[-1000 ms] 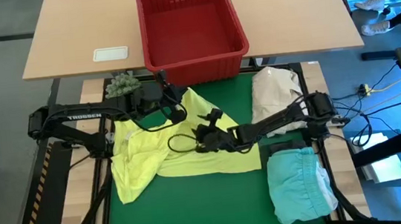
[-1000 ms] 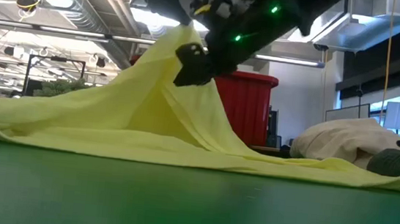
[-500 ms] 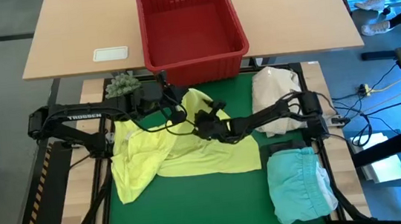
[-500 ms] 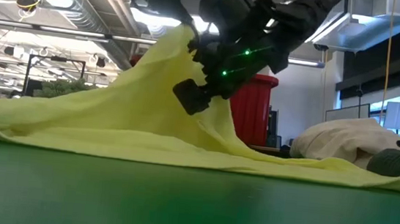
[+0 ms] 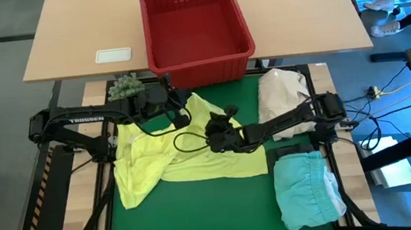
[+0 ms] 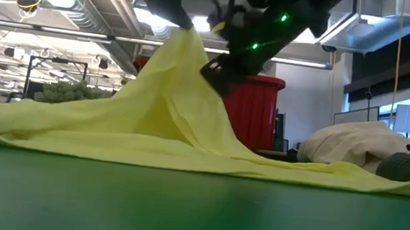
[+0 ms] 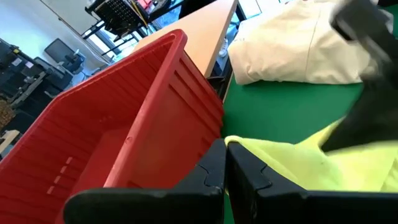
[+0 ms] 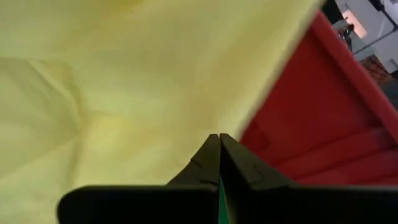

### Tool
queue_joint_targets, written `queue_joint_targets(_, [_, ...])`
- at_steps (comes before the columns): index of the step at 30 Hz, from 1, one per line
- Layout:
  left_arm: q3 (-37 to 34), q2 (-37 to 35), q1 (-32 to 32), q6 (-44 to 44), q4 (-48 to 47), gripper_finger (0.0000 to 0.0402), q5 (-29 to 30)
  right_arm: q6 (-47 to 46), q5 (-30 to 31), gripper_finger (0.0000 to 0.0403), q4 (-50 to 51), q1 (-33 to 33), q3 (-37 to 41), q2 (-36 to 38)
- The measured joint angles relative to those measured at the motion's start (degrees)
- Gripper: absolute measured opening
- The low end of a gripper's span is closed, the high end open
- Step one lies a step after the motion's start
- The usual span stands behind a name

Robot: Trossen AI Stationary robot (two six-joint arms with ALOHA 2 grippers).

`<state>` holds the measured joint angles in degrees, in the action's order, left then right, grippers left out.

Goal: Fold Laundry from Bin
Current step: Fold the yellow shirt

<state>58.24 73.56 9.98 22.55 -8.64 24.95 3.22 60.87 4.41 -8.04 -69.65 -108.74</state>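
The bright yellow garment lies spread on the green mat, with one part drawn up into a peak. My left gripper is shut on that peak, just in front of the red bin. My right gripper reaches in from the table's right side. It is shut at the raised cloth's sloping edge, a little below the peak. A light turquoise garment lies folded at the near right of the mat. My left gripper pinches an edge of the yellow garment between its two fingers, which slant slightly down toward the table's right. The cloth hangs below them as a tent, its lower part resting on the mat. My right gripper's fingertips are closed at the slanting free edge of the raised cloth, coming nearly level from the table's right side. Whether one layer or several lies between them, I cannot tell.
A cream-white cloth bundle lies at the mat's far right. A small green spiky ball sits at the far left corner. A white pad lies on the wooden table beside the bin. Bare green mat runs along the near edge.
My right gripper dipped toward the hanging cloth with its fingers apart. It has since risen a little, drawn back slightly toward the table's right, and shut at the cloth's sloping edge. The yellow garment's peak stays up in my left gripper.
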Motion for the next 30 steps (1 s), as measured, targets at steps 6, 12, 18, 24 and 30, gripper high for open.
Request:
queue_joint_targets(6, [0.0, 0.0, -0.4, 0.0, -0.2, 0.0, 0.0, -3.4, -2.9, 0.0004, 6.1, -0.2, 0.0, 6.1])
queue_joint_targets(12, [0.0, 0.0, -0.4, 0.0, -0.2, 0.0, 0.0, -4.4, -16.8, 0.0017, 2.1, 0.4, 0.0, 6.5])
queue_joint_targets(18, [0.0, 0.0, -0.4, 0.0, -0.2, 0.0, 0.0, -1.5, -26.5, 0.0082, -6.7, 0.6, -0.1, 3.4])
queue_joint_targets(24, [0.0, 0.0, -0.4, 0.0, 0.0, 0.0, -0.5, -1.1, -27.0, 0.0211, -15.1, 0.6, -0.1, -1.1])
queue_joint_targets(30, [0.0, 0.0, -0.8, -0.6, 0.2, 0.0, -0.6, 0.7, -16.4, 0.0326, -18.7, 2.4, -0.1, -4.7])
